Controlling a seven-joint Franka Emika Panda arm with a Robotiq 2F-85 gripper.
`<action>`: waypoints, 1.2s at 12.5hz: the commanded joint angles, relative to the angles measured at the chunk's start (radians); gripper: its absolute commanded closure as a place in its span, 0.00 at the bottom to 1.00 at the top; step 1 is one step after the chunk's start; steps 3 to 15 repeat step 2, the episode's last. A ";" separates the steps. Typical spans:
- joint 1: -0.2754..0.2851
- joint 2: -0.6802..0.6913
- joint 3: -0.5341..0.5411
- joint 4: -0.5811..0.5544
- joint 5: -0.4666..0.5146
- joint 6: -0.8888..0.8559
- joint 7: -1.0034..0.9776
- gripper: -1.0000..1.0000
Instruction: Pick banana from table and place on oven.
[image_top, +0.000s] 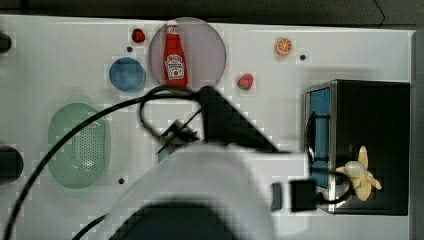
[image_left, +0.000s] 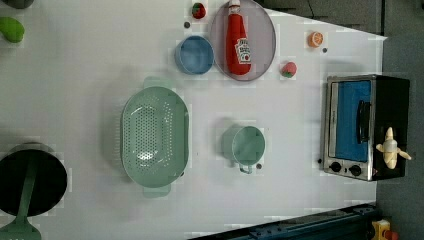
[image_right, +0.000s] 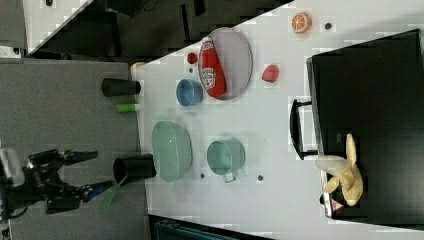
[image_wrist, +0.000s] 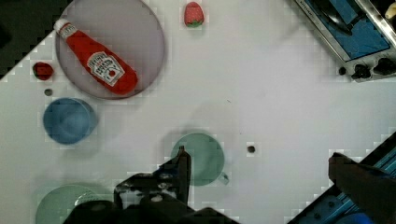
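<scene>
The pale-yellow banana (image_top: 361, 173) lies on the black top of the oven (image_top: 380, 120), near its front edge above the knobs; it also shows as the banana (image_left: 393, 148) and the banana (image_right: 344, 170). My gripper (image_wrist: 261, 172) is open and holds nothing, high over the white table (image_top: 280, 70). One dark fingertip (image_wrist: 182, 161) hangs over a mint-green cup (image_wrist: 200, 158). In the right view the gripper (image_right: 99, 172) stands far to the left of the oven (image_right: 370, 100), jaws wide apart. My arm (image_top: 215, 165) covers the table's middle in the top view.
A ketchup bottle (image_left: 238, 40) lies on a grey plate (image_left: 262, 45). Around it are a blue bowl (image_left: 194, 55), two strawberries (image_left: 288, 69), an orange slice (image_left: 315, 39), a green colander (image_left: 155, 136) and the mint cup (image_left: 246, 145). A black utensil holder sits at the left view's left.
</scene>
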 joint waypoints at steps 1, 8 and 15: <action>-0.070 0.026 -0.069 -0.032 -0.016 -0.006 0.101 0.00; -0.070 0.026 -0.072 -0.032 -0.016 -0.005 0.101 0.00; -0.070 0.026 -0.072 -0.032 -0.016 -0.005 0.101 0.00</action>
